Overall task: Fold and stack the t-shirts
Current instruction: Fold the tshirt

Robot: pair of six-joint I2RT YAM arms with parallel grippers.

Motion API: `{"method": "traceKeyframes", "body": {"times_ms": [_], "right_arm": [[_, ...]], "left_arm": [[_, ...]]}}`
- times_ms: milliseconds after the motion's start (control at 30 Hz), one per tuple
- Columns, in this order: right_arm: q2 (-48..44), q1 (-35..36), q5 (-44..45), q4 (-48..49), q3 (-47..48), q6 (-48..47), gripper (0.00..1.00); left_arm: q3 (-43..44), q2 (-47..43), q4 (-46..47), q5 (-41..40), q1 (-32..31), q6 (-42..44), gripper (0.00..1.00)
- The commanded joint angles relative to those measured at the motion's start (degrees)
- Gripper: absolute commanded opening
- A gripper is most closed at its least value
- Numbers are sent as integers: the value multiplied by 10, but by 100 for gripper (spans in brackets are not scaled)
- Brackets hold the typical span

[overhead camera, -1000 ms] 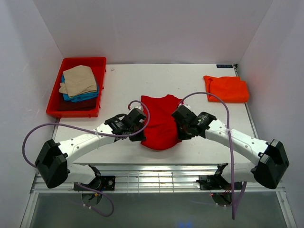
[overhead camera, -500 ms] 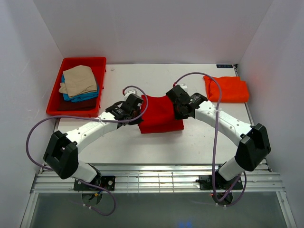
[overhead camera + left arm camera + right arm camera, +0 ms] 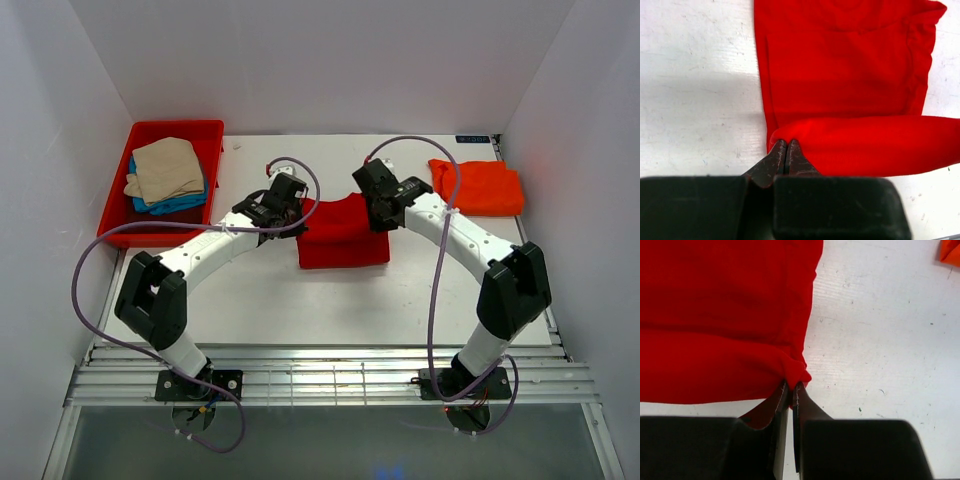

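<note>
The bright red t-shirt (image 3: 342, 232) lies folded over on itself in the middle of the table. My left gripper (image 3: 297, 205) is shut on its left corner, seen in the left wrist view (image 3: 785, 142) pinching the cloth's edge (image 3: 850, 90). My right gripper (image 3: 384, 212) is shut on the right corner, seen in the right wrist view (image 3: 791, 386) with red cloth (image 3: 720, 325) bunched between the jaws. A folded orange-red t-shirt (image 3: 478, 186) lies at the back right. A beige t-shirt (image 3: 165, 168) tops blue (image 3: 175, 205) and dark red ones in the tray.
A rigid red plastic tray (image 3: 122, 195) stands at the back left with the stacked shirts. White walls close in the table on three sides. Purple cables loop from both arms over the table.
Both grippers carried the near hem of the bright red t-shirt away from the arm bases toward the back, folding the shirt in half; it now lies shorter and squarer.
</note>
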Motion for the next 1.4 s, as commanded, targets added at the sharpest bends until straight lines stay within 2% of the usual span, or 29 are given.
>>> {"method": "traceKeyframes", "body": {"times_ms": [0, 367, 1233, 1267, 1300, 1333, 1367], "right_arm": [[9, -11, 17, 22, 58, -32, 8], [106, -43, 2, 32, 136, -63, 8], [317, -99, -37, 67, 315, -115, 8], [322, -100, -38, 71, 316, -117, 9], [325, -102, -38, 85, 316, -117, 16], [332, -104, -37, 93, 316, -117, 24], [336, -109, -34, 101, 317, -119, 37]], "left_arm": [[32, -8, 19, -1, 12, 19, 0], [82, 84, 43, 49, 49, 40, 0], [206, 245, 64, 90, 104, 68, 0], [208, 249, 66, 89, 105, 69, 0], [208, 255, 68, 86, 105, 71, 3], [208, 257, 70, 83, 105, 72, 10], [208, 257, 71, 62, 105, 72, 21]]}}
